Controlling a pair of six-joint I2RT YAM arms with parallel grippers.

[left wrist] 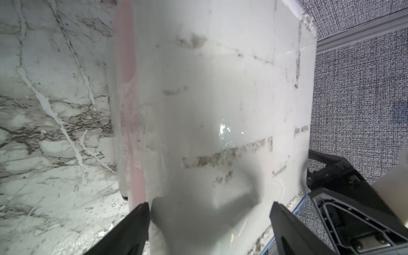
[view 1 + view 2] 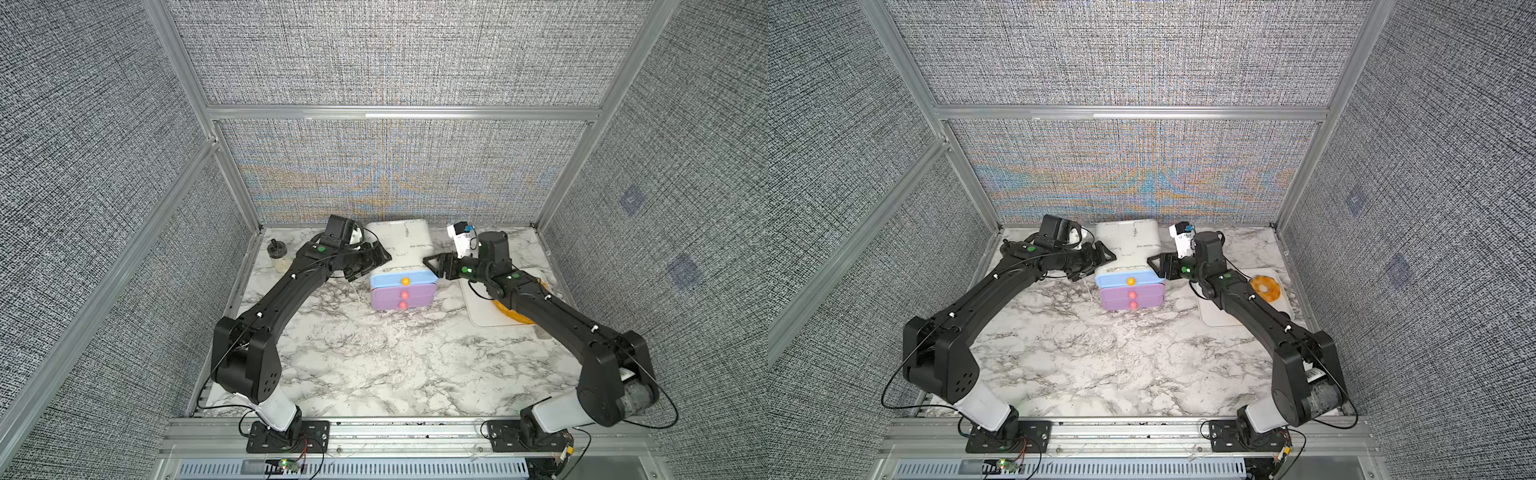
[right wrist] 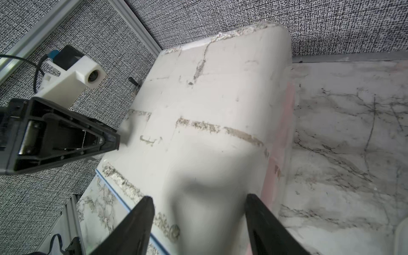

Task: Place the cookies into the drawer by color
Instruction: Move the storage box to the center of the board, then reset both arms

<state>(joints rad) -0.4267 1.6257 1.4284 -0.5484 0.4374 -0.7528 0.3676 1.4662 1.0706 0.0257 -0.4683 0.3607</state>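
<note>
The drawer [image 2: 405, 286] [image 2: 1131, 286], a small white cabinet, stands at the back middle of the table. Its light blue front with an orange knob [image 2: 405, 281] sits above two purple fronts with pink-red knobs, all pushed in. My left gripper [image 2: 384, 257] [image 2: 1108, 255] [image 1: 208, 204] is at its left side, open, with only the white top [image 1: 220, 99] ahead of its jaws. My right gripper [image 2: 428, 264] [image 2: 1152, 264] [image 3: 199, 196] is at its right side, also open and holding nothing. No cookies are in view.
A flat white tray [image 2: 482, 311] [image 2: 1212, 318] lies at the right, partly under my right arm, with an orange ring pastry [image 2: 1265, 287] on it. A small jar with a black lid [image 2: 277, 257] stands at the back left. Fabric walls close in three sides.
</note>
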